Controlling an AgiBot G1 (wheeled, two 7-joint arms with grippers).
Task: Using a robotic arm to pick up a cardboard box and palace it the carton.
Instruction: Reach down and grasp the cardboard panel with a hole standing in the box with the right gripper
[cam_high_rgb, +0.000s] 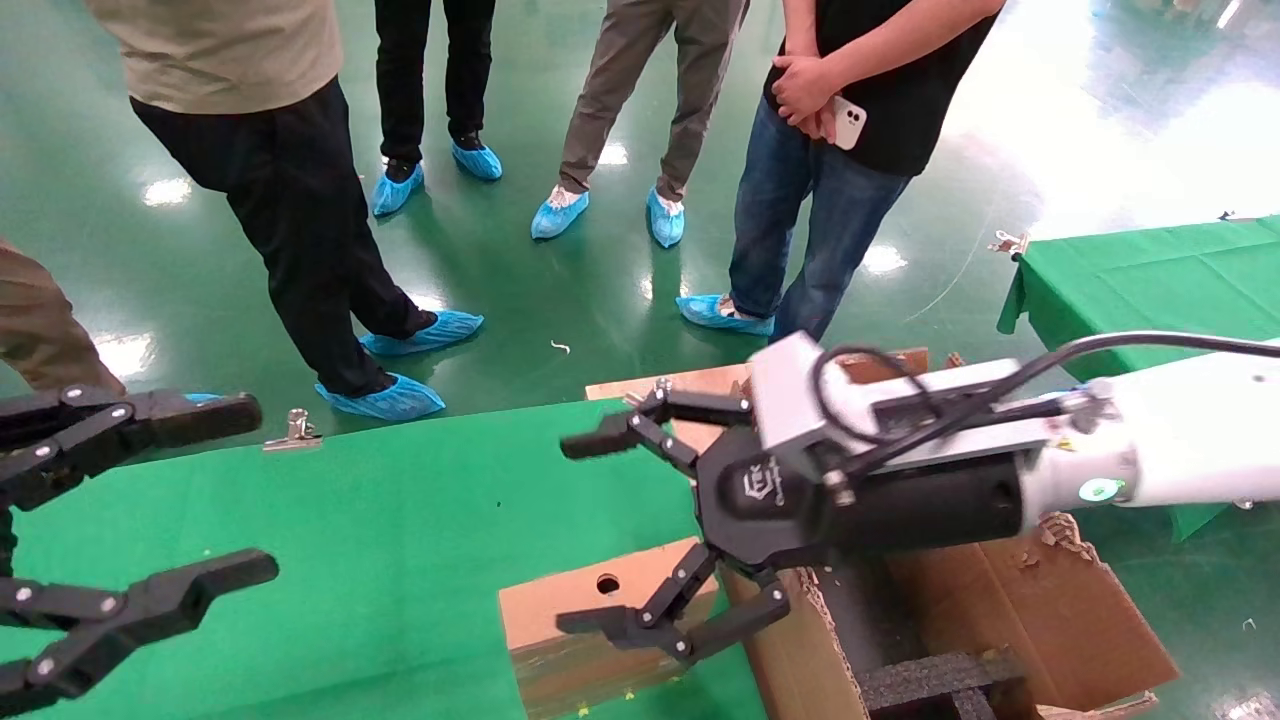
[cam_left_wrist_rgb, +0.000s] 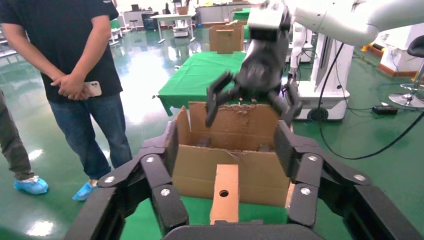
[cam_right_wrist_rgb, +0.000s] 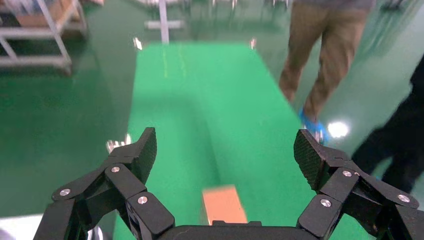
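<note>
The right gripper (cam_high_rgb: 585, 535) hangs with jaws wide apart above the cardboard box (cam_high_rgb: 590, 625), which lies on the green table (cam_high_rgb: 400, 560) beside the carton (cam_high_rgb: 1010, 610). It should come straight down, 1 finger on each side, then squeeze gently. The left gripper (cam_high_rgb: 250, 490) waits open.

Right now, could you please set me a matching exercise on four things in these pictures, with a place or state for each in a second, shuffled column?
Things:
1. right gripper
2. left gripper
3. cardboard box
4. carton

Places or states:
A. lies on the green cloth beside the carton
B. open at the table's left edge, away from the box
C. holds black foam inserts
D. open in the air above the box

Pairs: 1-D, 2-B, 3-A, 4-C
</note>
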